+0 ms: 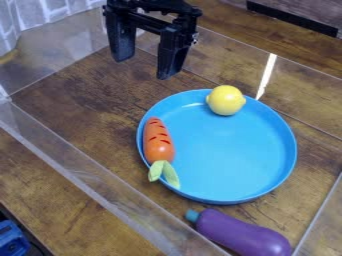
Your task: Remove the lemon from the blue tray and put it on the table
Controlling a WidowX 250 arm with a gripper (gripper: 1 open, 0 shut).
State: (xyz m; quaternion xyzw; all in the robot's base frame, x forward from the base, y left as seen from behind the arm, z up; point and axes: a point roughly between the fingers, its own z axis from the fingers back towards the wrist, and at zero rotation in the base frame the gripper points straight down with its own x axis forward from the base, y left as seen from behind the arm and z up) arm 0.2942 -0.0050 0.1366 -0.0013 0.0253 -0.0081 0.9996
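**Claw poised above table, lemon waiting down and to its right**

A black claw [150,55] hangs over the dark wooden table [60,85] at upper left of the single camera view, its two fingers spread wide and pointing straight down, holding nothing. The arm reaches in from the top edge, the wrist squared over the planks, and the fingertips appear clear of the wood, well outside the dish.

Below and slightly right of the claw, a carrot [159,143] with green leaves lies on the near-left part of the blue tray [254,165], its length running roughly toward the camera. Further right, and lower in view than the fingertips, sits the lemon [226,99], a small yellow ball resting inside the tray close to its far rim. It is near the claw but apart from it, with nothing between the two. Being nearly round, it offers no long axis to line up on, so the spread fingers could likely close on it from any side.

The task looks not yet begun; the next move probably calls for a short shift right and a descent. At lower right, beyond the tray, a purple eggplant [241,236] lies on the table.
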